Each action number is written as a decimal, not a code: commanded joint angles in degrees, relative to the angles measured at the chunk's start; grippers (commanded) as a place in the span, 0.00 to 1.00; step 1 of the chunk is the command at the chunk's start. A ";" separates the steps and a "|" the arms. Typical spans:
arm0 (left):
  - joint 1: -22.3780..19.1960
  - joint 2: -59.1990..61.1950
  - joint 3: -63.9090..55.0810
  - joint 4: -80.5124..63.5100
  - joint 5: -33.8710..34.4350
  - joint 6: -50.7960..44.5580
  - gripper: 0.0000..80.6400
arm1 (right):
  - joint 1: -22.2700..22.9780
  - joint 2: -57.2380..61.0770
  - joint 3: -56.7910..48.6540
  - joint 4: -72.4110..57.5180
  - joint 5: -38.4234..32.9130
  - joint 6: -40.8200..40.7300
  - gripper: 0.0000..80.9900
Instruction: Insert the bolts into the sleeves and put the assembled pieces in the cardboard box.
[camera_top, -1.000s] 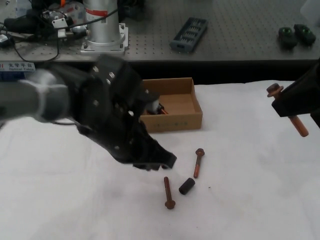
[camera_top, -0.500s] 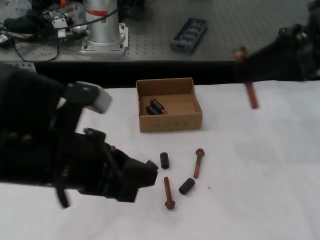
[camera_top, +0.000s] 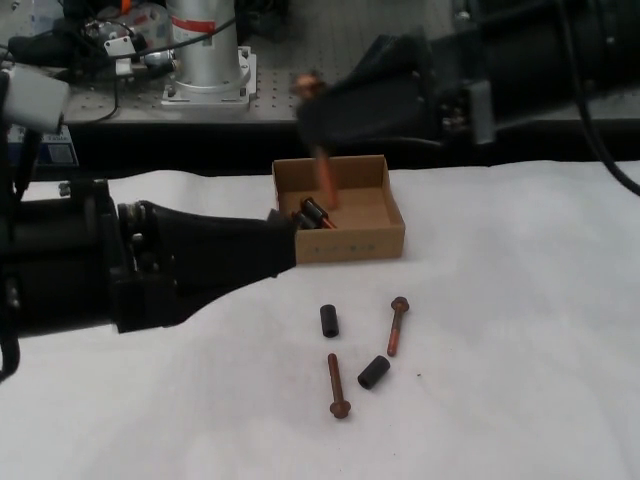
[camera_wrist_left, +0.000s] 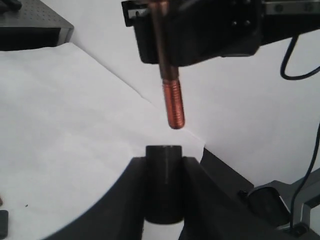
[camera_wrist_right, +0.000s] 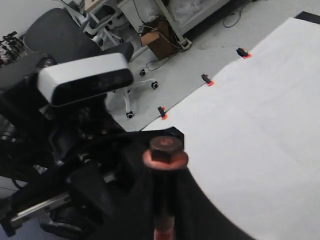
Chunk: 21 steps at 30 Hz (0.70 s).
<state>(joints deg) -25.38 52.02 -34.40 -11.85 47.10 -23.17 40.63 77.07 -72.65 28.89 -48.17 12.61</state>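
Note:
My left gripper (camera_wrist_left: 163, 167) is shut on a black sleeve (camera_wrist_left: 163, 195), held with its open end up. A copper bolt (camera_wrist_left: 167, 75) hangs threaded end down just above that opening, apart from it. My right gripper (camera_wrist_right: 162, 200) is shut on the bolt (camera_wrist_right: 165, 152) below its hex head. In the high view both grippers meet at the cardboard box (camera_top: 350, 245): the left gripper (camera_top: 285, 235) at its near-left corner, the right gripper (camera_top: 325, 125) above it with the bolt (camera_top: 325, 170). Assembled pieces (camera_top: 312, 213) lie in the box.
On the white cloth in front of the box lie two loose black sleeves (camera_top: 329, 320) (camera_top: 373, 372) and two loose copper bolts (camera_top: 397, 325) (camera_top: 337, 385). A perforated bench with a metal post (camera_top: 205, 50) and a blue rack (camera_top: 378, 65) stands behind.
The right arm has swung from the far right to above the box, carrying the bolt. The left arm has drawn back from the loose parts and now points at the box's near-left corner.

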 joint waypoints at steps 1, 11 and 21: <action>0.30 -0.53 -0.09 -1.99 1.60 -0.83 0.01 | 1.24 0.00 -0.05 -4.64 0.07 3.28 0.04; 0.30 -0.53 -0.09 -7.44 1.63 -5.48 0.01 | 1.54 0.00 -0.05 -6.98 2.44 5.41 0.04; 0.30 -0.53 -0.09 -7.97 1.63 -6.49 0.01 | 1.54 0.00 -0.05 -6.98 2.45 6.20 0.04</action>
<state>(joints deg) -25.23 52.02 -34.33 -18.14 47.81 -28.49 42.07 77.07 -72.65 22.82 -45.64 18.22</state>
